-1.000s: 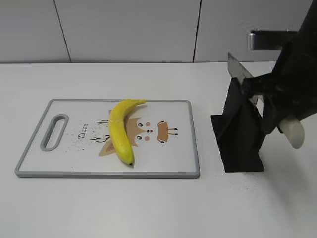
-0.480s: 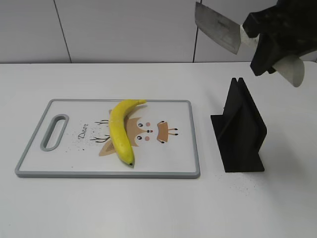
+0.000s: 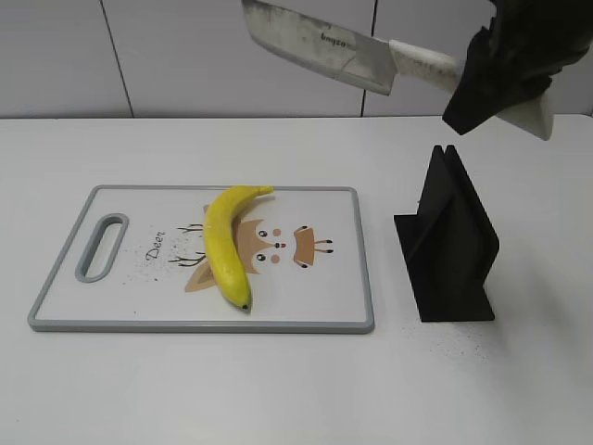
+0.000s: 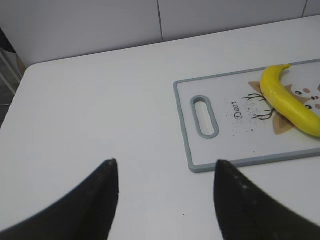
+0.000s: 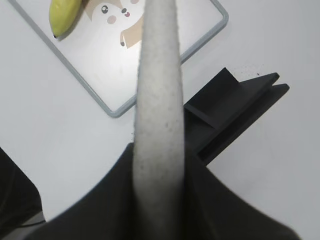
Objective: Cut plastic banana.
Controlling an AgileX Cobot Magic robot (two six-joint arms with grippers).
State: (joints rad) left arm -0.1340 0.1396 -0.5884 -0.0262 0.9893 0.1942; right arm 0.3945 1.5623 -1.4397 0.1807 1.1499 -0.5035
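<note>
1. The right claw [image 3: 496, 83] is clamped on a cleaver [image 3: 320, 46] with a broad steel blade and pale handle, held high.
2. The left claw [image 4: 165, 200] is spread wide, holding nothing.
3. The plastic banana [image 3: 225, 243], glossy, curved, yellow and dark-tipped, lies whole on the grey-rimmed cutting board [image 3: 315, 297].

White matte tabletop [image 3: 278, 389] fills lower part of exterior view, small dark specks scattered near right front. Behind it, pale grey panelled wall [image 3: 185, 56], thin dark vertical seams between panels, meeting table along straight horizontal line. Left wrist view: table's rounded far-left corner [image 4: 30, 67], dark floor strip [image 4: 6, 95] beyond left edge. Light even, diffuse; shadows soft and faint.
</note>
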